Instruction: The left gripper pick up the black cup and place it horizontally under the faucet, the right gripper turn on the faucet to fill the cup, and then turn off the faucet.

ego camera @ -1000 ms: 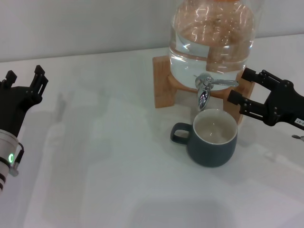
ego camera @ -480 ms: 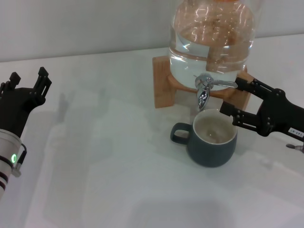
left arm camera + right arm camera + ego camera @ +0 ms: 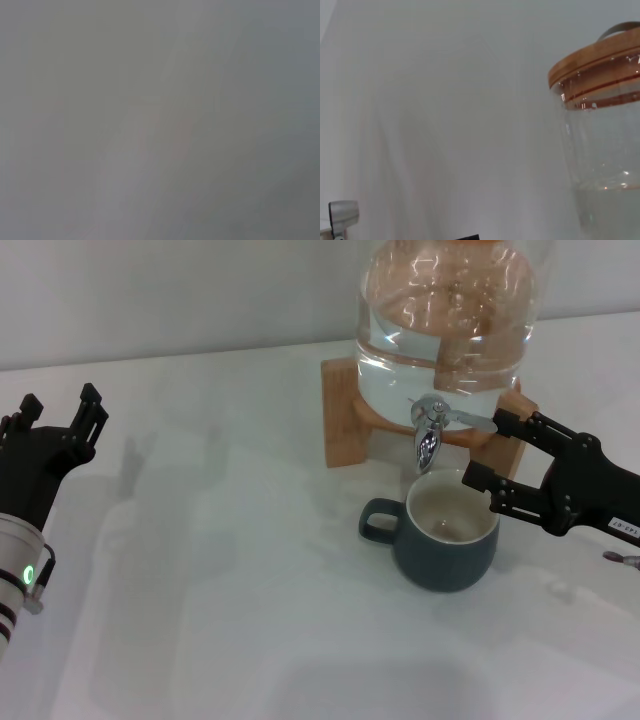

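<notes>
White tabletop [image 3: 220,570] all round, and the black cup [image 3: 446,540] sits upright at about 6 o'clock from the faucet [image 3: 440,422], right under its nozzle, some liquid showing inside. Over the last second the right gripper [image 3: 495,458] has slid mostly toward the front and slightly left, fingers spread, upper finger now at the lever tip, so the faucet turn has already begun. Meanwhile the left gripper [image 3: 55,415] hangs well apart at 9 o'clock, fingers apart and empty.
</notes>
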Tool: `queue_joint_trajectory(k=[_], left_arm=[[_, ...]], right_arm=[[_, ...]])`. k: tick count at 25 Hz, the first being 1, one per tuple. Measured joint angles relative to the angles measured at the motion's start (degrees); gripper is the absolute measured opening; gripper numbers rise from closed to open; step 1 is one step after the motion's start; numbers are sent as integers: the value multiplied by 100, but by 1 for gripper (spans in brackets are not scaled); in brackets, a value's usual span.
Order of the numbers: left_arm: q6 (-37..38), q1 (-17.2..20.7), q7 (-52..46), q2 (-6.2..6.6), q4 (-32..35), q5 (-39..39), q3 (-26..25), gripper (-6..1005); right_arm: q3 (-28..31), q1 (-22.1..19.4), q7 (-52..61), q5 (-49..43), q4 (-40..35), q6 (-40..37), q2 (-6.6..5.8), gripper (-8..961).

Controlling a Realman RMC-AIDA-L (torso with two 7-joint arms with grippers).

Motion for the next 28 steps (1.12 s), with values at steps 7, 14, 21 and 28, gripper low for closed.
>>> queue_joint_trajectory(k=[7,14,21,28], left_arm=[[0,2,0,0,-1,0,-1,760],[2,-5,0,0,14,0,-2,760],[3,-7,0,0,16,0,-11,760],[3,-8,0,0,23,0,-12,760]], right_arm=[[-7,-17,-17,-70,-7,96,1,830],[-9,-34,-20,-74,-9,101,1,830],[-9,-38,-20,-78,-9,124,-9,830],[-65,-39,-16,-92,-9,177,-8,830]])
